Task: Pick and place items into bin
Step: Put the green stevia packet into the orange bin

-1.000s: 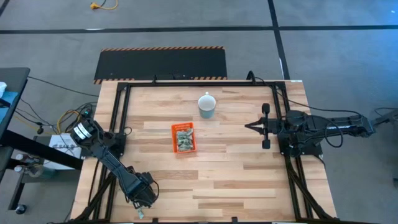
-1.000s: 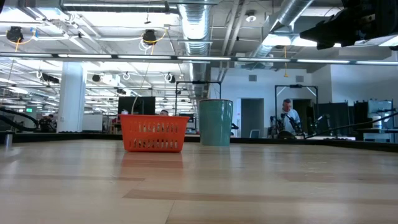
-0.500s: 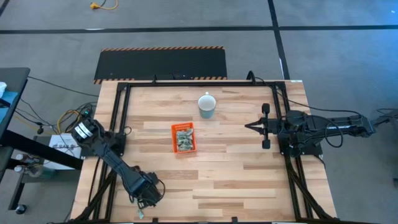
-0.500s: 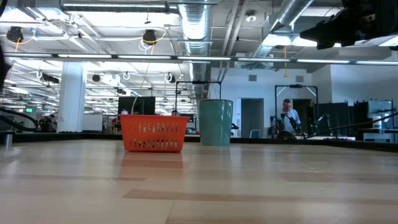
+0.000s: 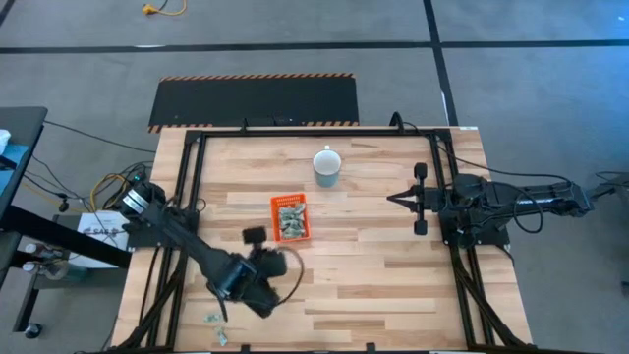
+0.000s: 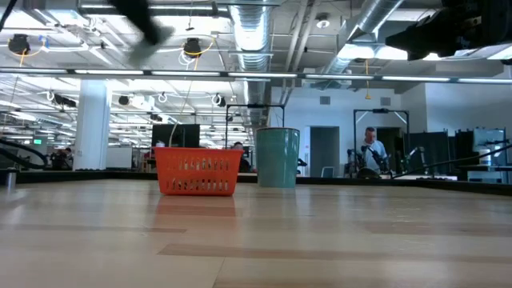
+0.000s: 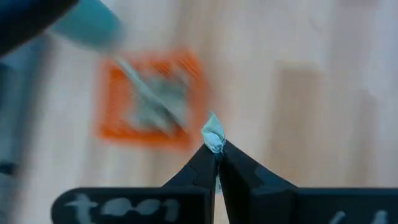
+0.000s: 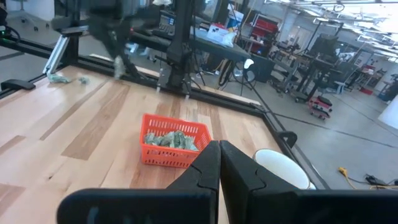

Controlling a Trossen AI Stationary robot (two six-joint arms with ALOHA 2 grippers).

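Note:
The orange bin (image 5: 290,217) stands mid-table with several green-and-white wrapped items (image 8: 169,139) inside. Two more items (image 5: 215,325) lie on the wood at the near left corner. My left gripper (image 7: 216,151) hangs above the table just near-left of the bin (image 7: 149,99), shut on one small pale item (image 7: 213,133). In the high view it shows as a dark blurred shape (image 5: 256,244). My right gripper (image 8: 219,149) waits shut and empty at the table's right side (image 5: 395,200), pointing toward the bin. My left gripper pinches the small wrapped item between its two fingertips (image 7: 206,158). The crinkled end (image 7: 212,127) sticks out beyond the tips. The item is lifted clear of the table.
A pale mug (image 5: 327,166) stands on the table beyond the bin, toward the far edge. Black frame rails (image 5: 187,177) run along the table's left, right and far sides. A person (image 6: 370,150) stands far off in the room behind.
My left arm has swung quickly from the near left corner toward the bin, rising into the top of the low view. The right arm has kept still.

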